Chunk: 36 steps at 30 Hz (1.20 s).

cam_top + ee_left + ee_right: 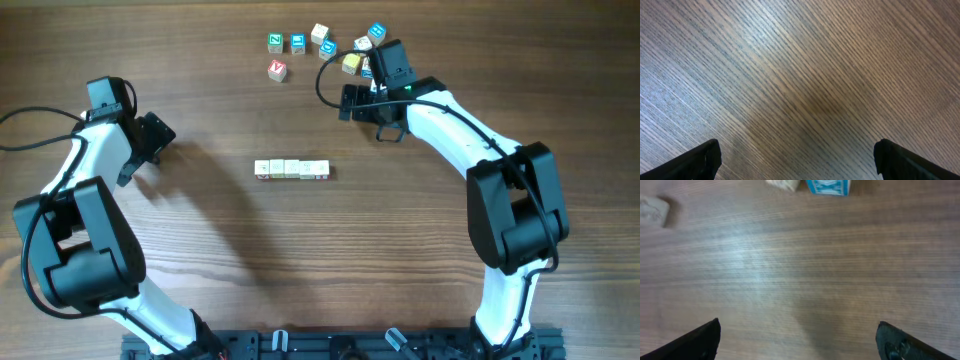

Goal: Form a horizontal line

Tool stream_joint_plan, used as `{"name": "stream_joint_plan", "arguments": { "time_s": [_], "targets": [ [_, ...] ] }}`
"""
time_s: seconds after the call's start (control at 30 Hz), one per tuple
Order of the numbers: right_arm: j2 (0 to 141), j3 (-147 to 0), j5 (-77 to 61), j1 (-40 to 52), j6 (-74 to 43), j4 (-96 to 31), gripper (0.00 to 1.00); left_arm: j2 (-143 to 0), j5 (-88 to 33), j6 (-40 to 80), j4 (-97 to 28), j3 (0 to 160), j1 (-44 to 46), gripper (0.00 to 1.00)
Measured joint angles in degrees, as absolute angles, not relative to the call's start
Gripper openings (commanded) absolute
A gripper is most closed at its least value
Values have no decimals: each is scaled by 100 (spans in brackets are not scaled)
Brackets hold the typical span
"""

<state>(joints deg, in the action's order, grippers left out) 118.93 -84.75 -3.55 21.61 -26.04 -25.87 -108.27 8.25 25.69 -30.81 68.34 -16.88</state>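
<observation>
- Horizontal line [292, 169] sits mid-frame overhead, long axis left-right, cubes touching.
- Right gripper [797, 327] spread wide, empty, upper right of it by the loose cubes [328, 45].
- Left gripper [797, 150] wide, empty, off left.

White-shelled left arm [72, 172] and right arm [452, 122], bulky black joints [515, 205], thin black cables [320, 82], black gripper fingers [700, 161]

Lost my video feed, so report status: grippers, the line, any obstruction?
Left gripper open, empty. Right gripper open, empty, near loose cubes. Horizontal line of five cream cubes mid-table, apart from both grippers. Nothing blocking it.
</observation>
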Motion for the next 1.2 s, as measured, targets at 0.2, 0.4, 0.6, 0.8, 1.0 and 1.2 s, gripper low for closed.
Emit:
{"name": "stream_joint_plan", "arguments": {
  "time_s": [0.2, 0.4, 0.6, 0.8, 1.0, 1.2],
  "targets": [
    [11893, -8473, -355, 2161, -2604, -2394, 100, -10827, 825, 2569, -3081, 6834, -1688, 100],
    [11893, -8473, -355, 2161, -2604, -2390, 100, -10827, 825, 2569, -3081, 6834, -1688, 100],
    [11893, -8475, -355, 2161, -2604, -2390, 100, -10827, 825, 2569, -3081, 6834, -1688, 100],
    [11893, -8473, -355, 2161, -2604, -2386, 99, -9953, 823, 2569, -3103, 6796, -1691, 100],
    [11893, -8473, -355, 2161, -2604, -2383, 100, -7467, 829, 2569, -3085, 6805, -1691, 100],
    [11893, -8473, -355, 2161, -2604, -2370, 100, -6007, 827, 2587, -3085, 6810, -1691, 100]
  ]
}}
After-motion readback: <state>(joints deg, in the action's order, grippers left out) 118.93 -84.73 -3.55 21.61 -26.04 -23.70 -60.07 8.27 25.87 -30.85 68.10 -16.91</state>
